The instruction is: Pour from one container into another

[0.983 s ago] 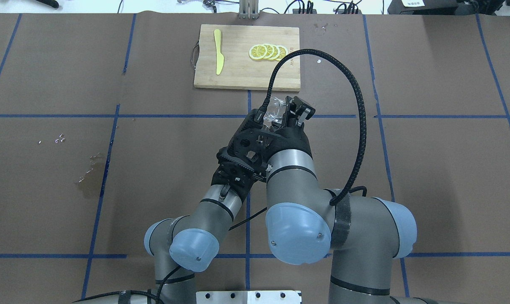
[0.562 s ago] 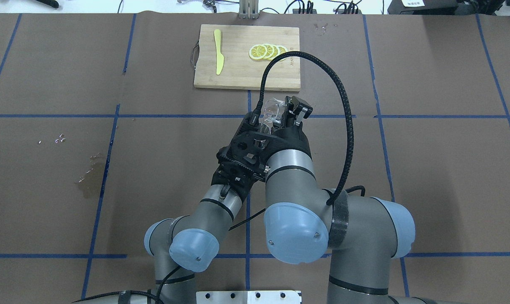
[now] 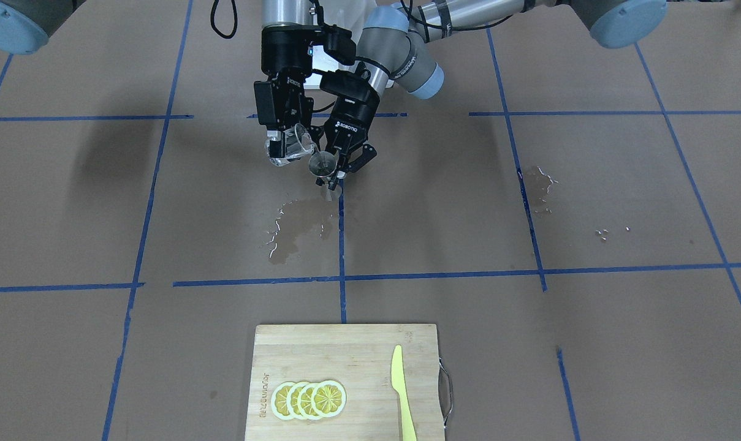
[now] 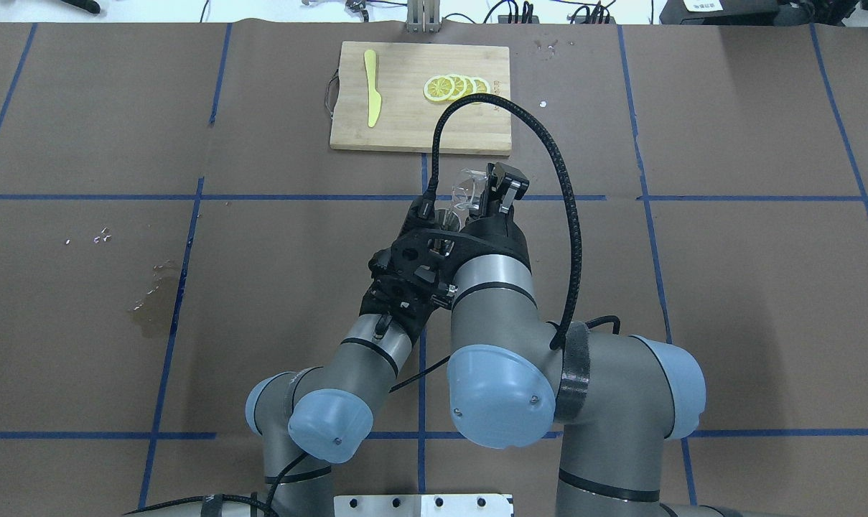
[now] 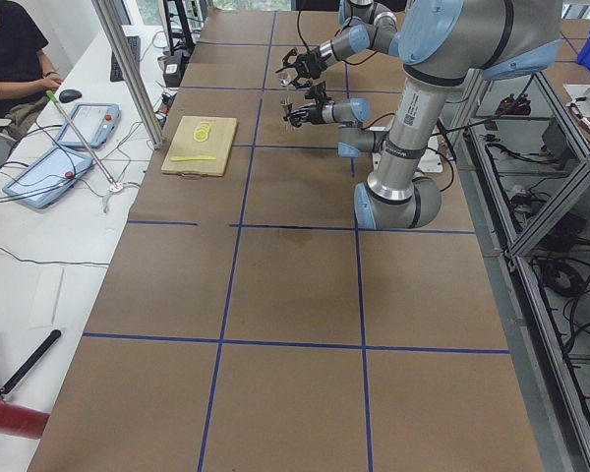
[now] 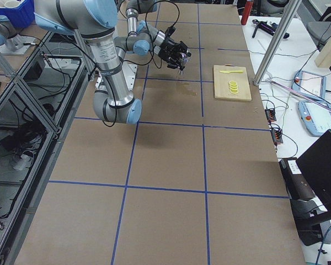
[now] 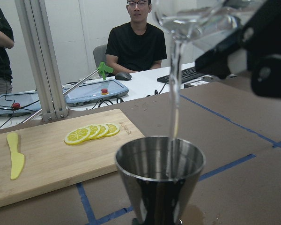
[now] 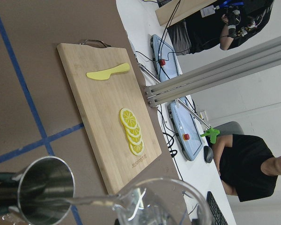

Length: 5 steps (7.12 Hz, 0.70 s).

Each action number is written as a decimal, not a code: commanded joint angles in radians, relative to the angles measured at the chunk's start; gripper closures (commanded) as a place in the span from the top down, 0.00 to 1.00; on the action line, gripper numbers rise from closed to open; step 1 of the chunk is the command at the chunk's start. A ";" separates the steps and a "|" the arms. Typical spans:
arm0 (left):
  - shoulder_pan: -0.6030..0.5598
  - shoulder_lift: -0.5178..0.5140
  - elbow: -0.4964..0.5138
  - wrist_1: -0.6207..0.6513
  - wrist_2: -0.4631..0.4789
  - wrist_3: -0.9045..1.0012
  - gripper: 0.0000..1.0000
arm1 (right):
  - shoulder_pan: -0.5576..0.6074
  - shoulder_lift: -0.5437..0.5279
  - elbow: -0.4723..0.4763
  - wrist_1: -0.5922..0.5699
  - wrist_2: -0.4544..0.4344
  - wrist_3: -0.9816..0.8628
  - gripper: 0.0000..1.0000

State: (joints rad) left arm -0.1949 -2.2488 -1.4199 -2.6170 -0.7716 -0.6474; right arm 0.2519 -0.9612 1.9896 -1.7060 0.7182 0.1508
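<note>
Glass cup [image 3: 292,147] gripped by the right fingers [image 4: 507,189] streams water [image 7: 174,93] into the jigger [image 3: 323,165] that the left fingers [image 3: 358,160] clamp; best tilt gently, lip above the jigger's centre.

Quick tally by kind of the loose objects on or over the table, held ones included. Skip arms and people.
Clear glass pouring cup: 1
Silver metal hourglass jigger: 1
Rectangular wooden cutting board: 1
Yellow plastic knife: 1
Yellow lemon slices: 4
Total: 8
</note>
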 commanded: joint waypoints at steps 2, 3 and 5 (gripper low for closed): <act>0.000 0.000 -0.001 0.000 0.000 0.000 0.00 | 0.001 0.007 0.000 -0.003 -0.002 -0.057 0.00; 0.000 0.000 -0.001 0.002 0.000 0.002 0.00 | 0.001 0.009 0.000 -0.003 -0.006 -0.080 0.00; 0.000 0.000 -0.002 0.002 0.000 0.014 0.00 | 0.001 0.009 0.000 -0.003 -0.006 -0.103 0.00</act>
State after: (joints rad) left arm -0.1948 -2.2488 -1.4210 -2.6156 -0.7716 -0.6416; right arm 0.2531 -0.9528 1.9896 -1.7088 0.7123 0.0612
